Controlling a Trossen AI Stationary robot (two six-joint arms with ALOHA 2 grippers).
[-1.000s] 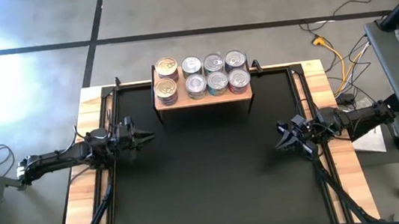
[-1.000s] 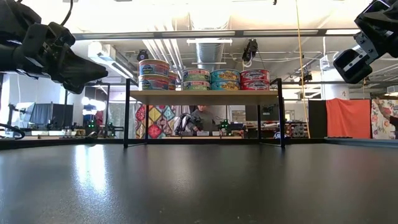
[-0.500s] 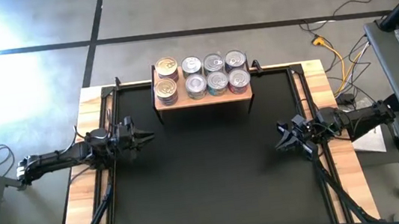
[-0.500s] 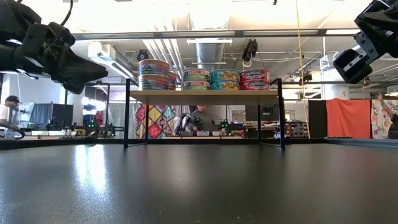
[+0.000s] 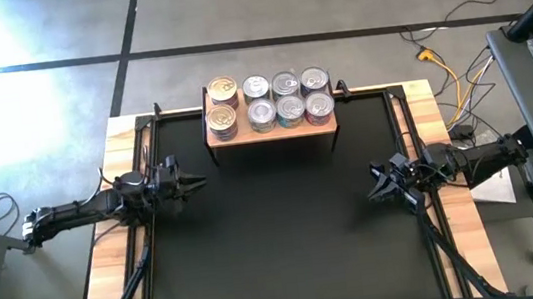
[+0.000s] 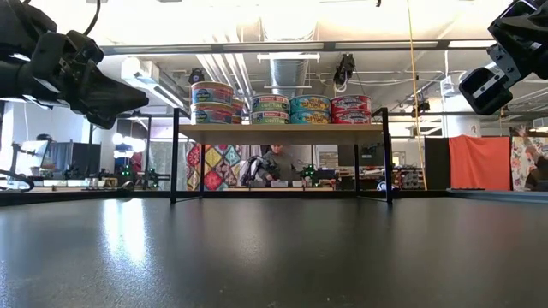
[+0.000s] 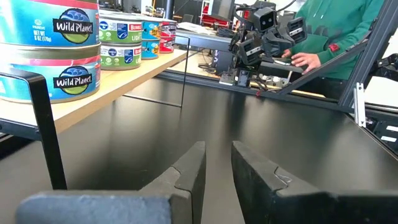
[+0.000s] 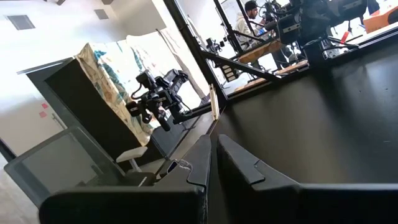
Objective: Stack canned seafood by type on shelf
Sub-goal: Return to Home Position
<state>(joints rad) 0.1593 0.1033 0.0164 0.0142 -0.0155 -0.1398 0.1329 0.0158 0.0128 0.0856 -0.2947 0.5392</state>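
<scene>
The big black table [image 5: 274, 219] has nothing lying between the two arms. The shelf [image 5: 271, 127] sits at the far edge, in the middle, and all the cans [image 5: 272, 100] are on it, stacked two high in two rows of four; the leftmost stacks have gold lids, the rest silver.

The left gripper [image 5: 198, 183] hangs over the table's left side with a narrow gap between its fingers, holding nothing. The right gripper [image 5: 372, 190] is over the right side, fingers together, also holding nothing.

Only the left wrist view catches a person [image 7: 329, 31] in green at the table's edge. The low view shows the can labels: blue, green, teal, red.
</scene>
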